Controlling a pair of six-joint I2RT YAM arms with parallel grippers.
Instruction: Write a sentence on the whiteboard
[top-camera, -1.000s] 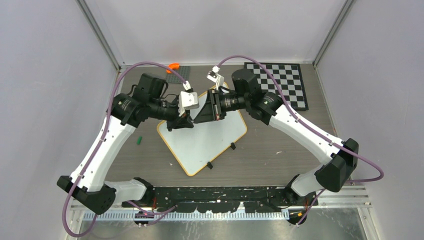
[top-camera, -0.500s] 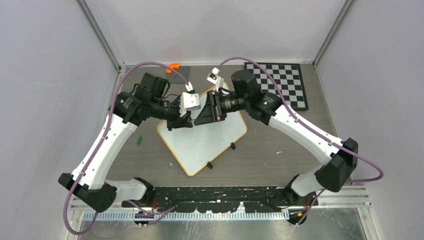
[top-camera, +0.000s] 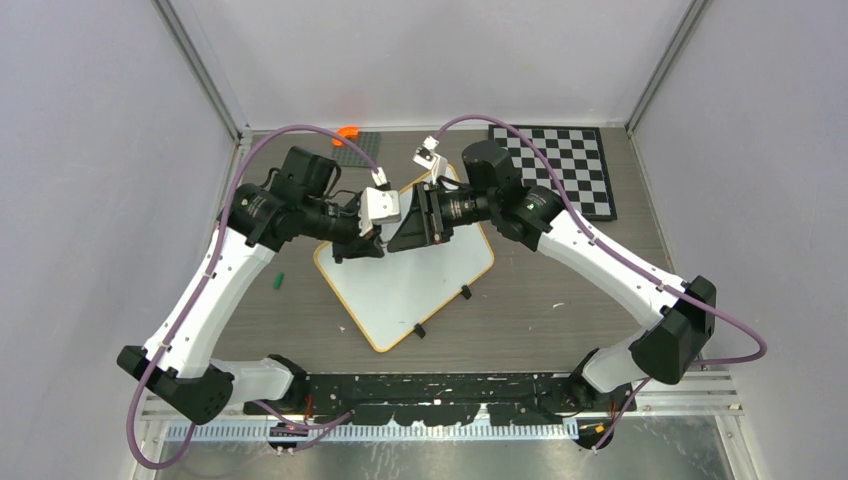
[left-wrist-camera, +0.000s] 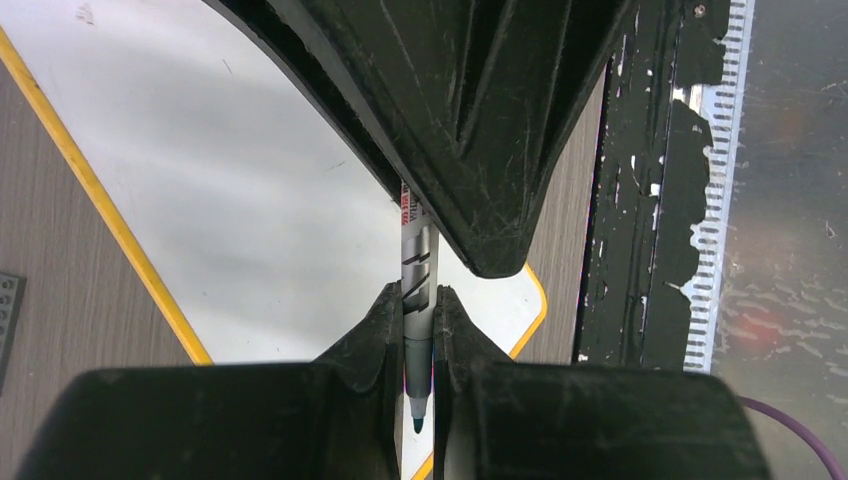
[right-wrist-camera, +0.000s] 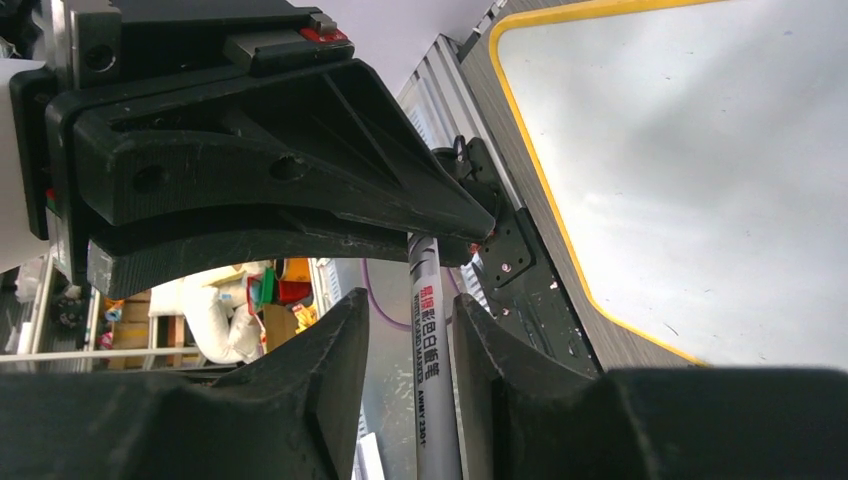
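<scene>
The whiteboard (top-camera: 420, 285) lies turned like a diamond at the table's middle, and its surface is blank. No sentence shows on it. My two grippers meet tip to tip above its far left part. My left gripper (top-camera: 372, 240) is shut on a grey whiteboard marker (left-wrist-camera: 417, 262) near its bare green tip, as the left wrist view (left-wrist-camera: 418, 297) shows. My right gripper (right-wrist-camera: 410, 305) is open, with the marker's barrel (right-wrist-camera: 432, 370) between its fingers and small gaps at both sides. It also shows in the top view (top-camera: 396, 236). The board also shows in both wrist views (left-wrist-camera: 230, 190) (right-wrist-camera: 690, 150).
A small green cap (top-camera: 280, 281) lies on the table left of the board. A black-and-white chequered board (top-camera: 570, 165) lies at the back right. An orange piece (top-camera: 347, 132) sits on a grey baseplate (top-camera: 362, 150) at the back. The black rail (top-camera: 450, 385) runs along the near edge.
Both grippers have barely moved. The marker stays between them.
</scene>
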